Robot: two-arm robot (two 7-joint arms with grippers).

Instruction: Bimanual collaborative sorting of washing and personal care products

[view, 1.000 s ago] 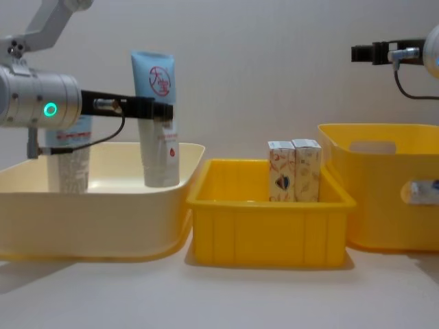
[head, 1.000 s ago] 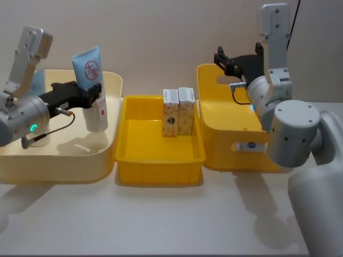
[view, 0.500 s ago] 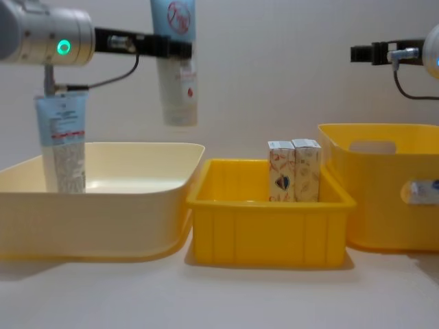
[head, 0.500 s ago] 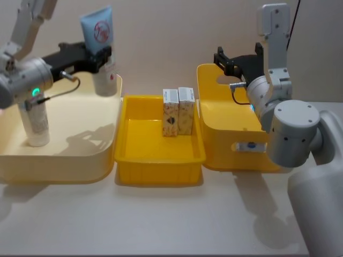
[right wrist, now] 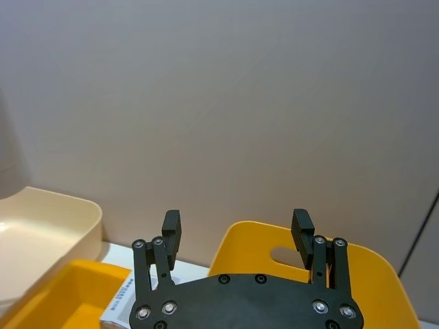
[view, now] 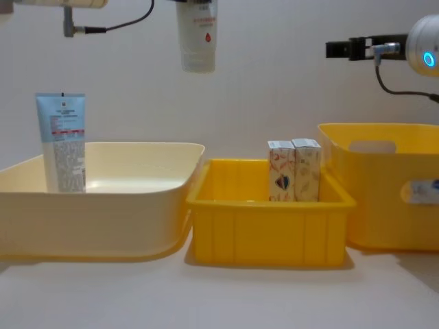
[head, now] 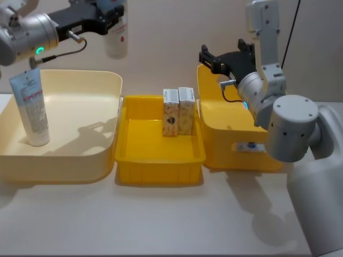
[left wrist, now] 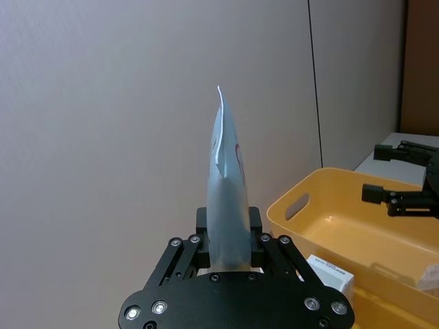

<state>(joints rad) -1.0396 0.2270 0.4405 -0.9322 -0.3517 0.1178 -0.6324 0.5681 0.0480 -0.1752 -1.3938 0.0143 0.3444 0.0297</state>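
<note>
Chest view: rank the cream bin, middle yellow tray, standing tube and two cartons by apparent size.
1. cream bin
2. middle yellow tray
3. standing tube
4. left carton and right carton: alike, not ranked against each other.

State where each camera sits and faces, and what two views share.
Head: high, facing forward and down on the cream bin, middle yellow bin and tall yellow bin; both arms show, left tool gripping a pale blue tube, right tool open.
Chest: lower, facing level across the table; right tool upper right.
Left wrist: on left arm, facing along its tool at the tube.
Right wrist: on right arm, facing past its open tool to the wall.
Shared: head and chest show two cartons in the middle yellow bin.
</note>
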